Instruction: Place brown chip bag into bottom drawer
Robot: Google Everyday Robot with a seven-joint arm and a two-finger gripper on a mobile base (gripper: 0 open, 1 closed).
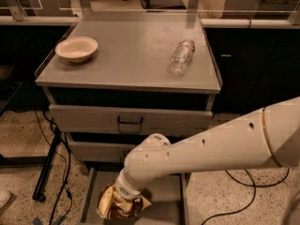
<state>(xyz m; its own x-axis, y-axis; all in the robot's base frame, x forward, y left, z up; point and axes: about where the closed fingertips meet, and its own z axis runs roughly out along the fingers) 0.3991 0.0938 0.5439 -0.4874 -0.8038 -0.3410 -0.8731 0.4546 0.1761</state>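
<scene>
The brown chip bag (112, 204) is dark brown and pale yellow and sits low inside the open bottom drawer (168, 196), near its left side. My gripper (123, 198) is at the end of the white arm, right on top of the bag and mostly hidden by the wrist. The bag looks held at the gripper. The drawer is pulled out below the two upper drawers, and its grey floor shows to the right of the bag.
On the cabinet top lie a pale bowl (76, 48) at the left and a clear plastic bottle (181, 56) on its side at the right. The upper drawer has a black handle (130, 122). Cables and a black stand leg (49, 165) lie left of the cabinet.
</scene>
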